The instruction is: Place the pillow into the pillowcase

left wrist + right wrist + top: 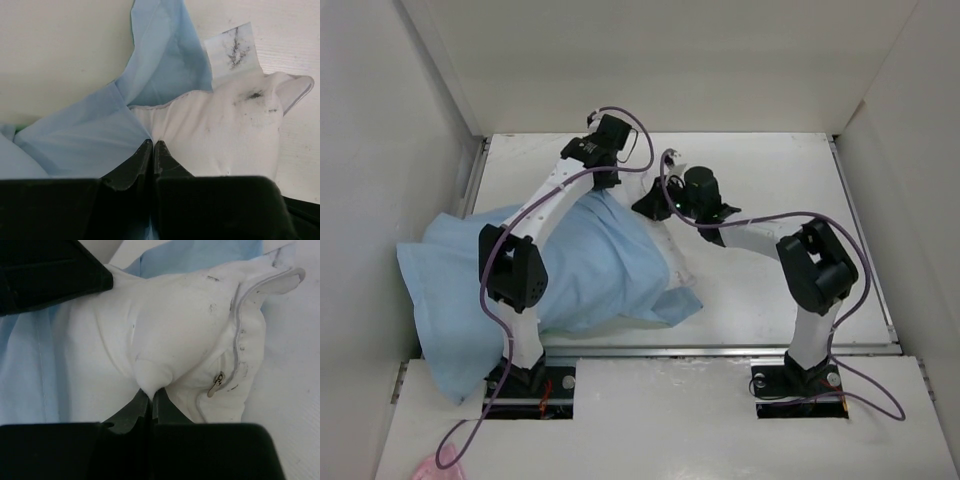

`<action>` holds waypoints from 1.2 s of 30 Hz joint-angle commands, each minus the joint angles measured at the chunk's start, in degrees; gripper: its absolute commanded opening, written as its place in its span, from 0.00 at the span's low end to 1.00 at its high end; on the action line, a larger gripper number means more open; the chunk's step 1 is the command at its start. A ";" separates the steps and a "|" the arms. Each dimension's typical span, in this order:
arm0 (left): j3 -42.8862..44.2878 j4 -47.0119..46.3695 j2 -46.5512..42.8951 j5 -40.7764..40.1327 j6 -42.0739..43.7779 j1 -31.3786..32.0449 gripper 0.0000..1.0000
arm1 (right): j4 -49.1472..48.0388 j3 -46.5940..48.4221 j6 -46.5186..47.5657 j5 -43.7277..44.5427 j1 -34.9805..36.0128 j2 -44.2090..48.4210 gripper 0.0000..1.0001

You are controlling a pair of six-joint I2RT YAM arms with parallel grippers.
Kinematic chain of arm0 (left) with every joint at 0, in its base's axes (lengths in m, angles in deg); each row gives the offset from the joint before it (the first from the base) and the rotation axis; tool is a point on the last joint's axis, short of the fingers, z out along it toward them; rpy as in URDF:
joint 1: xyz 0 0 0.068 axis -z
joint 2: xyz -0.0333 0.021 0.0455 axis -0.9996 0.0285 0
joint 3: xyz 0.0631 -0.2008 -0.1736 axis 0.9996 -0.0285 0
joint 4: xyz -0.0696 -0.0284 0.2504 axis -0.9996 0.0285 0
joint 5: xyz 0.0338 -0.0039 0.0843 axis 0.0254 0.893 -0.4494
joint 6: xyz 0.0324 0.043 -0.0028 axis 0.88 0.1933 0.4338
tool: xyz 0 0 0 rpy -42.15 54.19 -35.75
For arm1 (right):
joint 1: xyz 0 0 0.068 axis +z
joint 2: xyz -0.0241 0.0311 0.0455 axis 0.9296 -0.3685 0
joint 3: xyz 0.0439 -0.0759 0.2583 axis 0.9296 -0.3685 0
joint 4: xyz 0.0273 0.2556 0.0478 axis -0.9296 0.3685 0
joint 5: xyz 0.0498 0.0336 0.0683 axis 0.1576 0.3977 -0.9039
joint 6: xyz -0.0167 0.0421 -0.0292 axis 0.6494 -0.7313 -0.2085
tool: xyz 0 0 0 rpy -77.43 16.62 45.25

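Pillow [190, 330] lies mostly inside the pillowcase [590, 270], long axis running in from the mouth, only its zippered end outside, where my right gripper [150, 395] is clamped on a fold of it and my left gripper [153, 147] pinches the pillowcase hem alongside.

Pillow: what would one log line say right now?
pillow partly inside pillowcase | left gripper shut on pillowcase edge | right gripper shut on pillow

We saw most of the pillow [676, 265] hidden inside the pillowcase [605, 270]; left arm [515, 270] covered more cloth. Pink item [428, 467] near left was cut by the frame edge, couldn't tell what.
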 commanded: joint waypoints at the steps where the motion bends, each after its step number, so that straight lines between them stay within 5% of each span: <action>1: 5.68 -6.96 -7.26 0.53 2.19 -0.02 0.00 | -12.36 -2.47 -0.69 -6.75 0.91 3.93 0.00; 13: 24.83 -10.75 -3.13 6.69 7.55 13.15 0.00 | -23.98 -22.60 9.07 -2.63 0.39 28.11 0.00; 21: 30.47 -16.19 -3.13 10.20 10.46 25.81 0.00 | -30.73 -21.56 11.10 -7.28 2.15 19.09 0.00; 24: 30.47 -14.80 -3.13 9.42 10.29 28.89 0.00 | -35.91 -21.03 8.12 -0.01 2.15 15.82 0.00; 29: 23.09 -16.28 -5.50 12.14 8.79 29.69 0.00 | -33.03 -10.94 5.30 0.29 1.53 5.54 0.02; 32: 23.09 -14.79 -4.81 6.02 8.79 29.69 0.00 | -34.51 -11.52 3.98 -1.48 1.53 5.26 0.18; 33: 23.70 -13.65 -4.80 4.59 7.92 29.69 0.00 | -34.52 -13.02 3.98 -0.87 0.92 6.48 0.31; 34: 23.70 -12.16 -4.80 3.88 7.30 28.21 0.03 | -34.52 -16.51 3.98 -0.25 0.91 7.80 0.55; 36: 21.87 -11.54 -5.58 3.35 5.54 26.45 0.35 | -30.16 -19.00 3.98 1.41 0.21 12.81 0.69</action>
